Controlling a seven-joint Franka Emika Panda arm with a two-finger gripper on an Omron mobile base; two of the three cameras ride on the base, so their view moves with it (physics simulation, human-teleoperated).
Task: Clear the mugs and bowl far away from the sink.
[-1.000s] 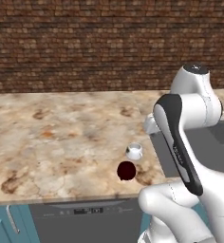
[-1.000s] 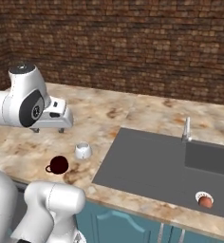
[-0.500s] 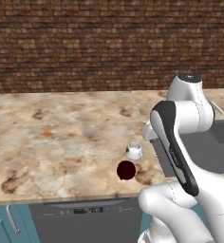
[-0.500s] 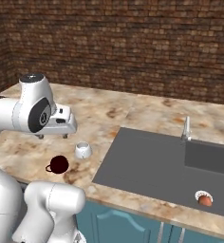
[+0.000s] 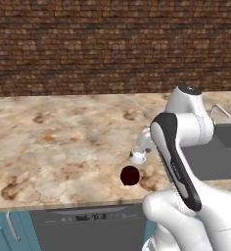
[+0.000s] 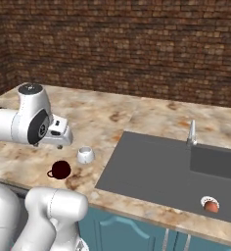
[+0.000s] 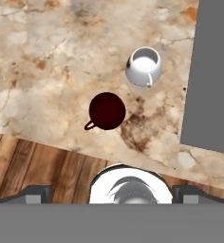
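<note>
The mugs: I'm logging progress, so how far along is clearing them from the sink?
Nothing looks done: the white mug and maroon mug both stand on the counter beside the sink. The open claw holds nothing, hanging above them. Moving both mugs is left.

Counter (image 7: 47, 57) mottled polished stone; maroon mug (image 7: 107, 111) matt; white mug (image 7: 143, 66) smooth ceramic; sink (image 6: 156, 171) matt grey

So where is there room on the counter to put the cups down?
The marble counter lies bare between the brick wall and the front edge, left of the white mug. It is crowded by the sink, where the maroon mug sits too.
</note>
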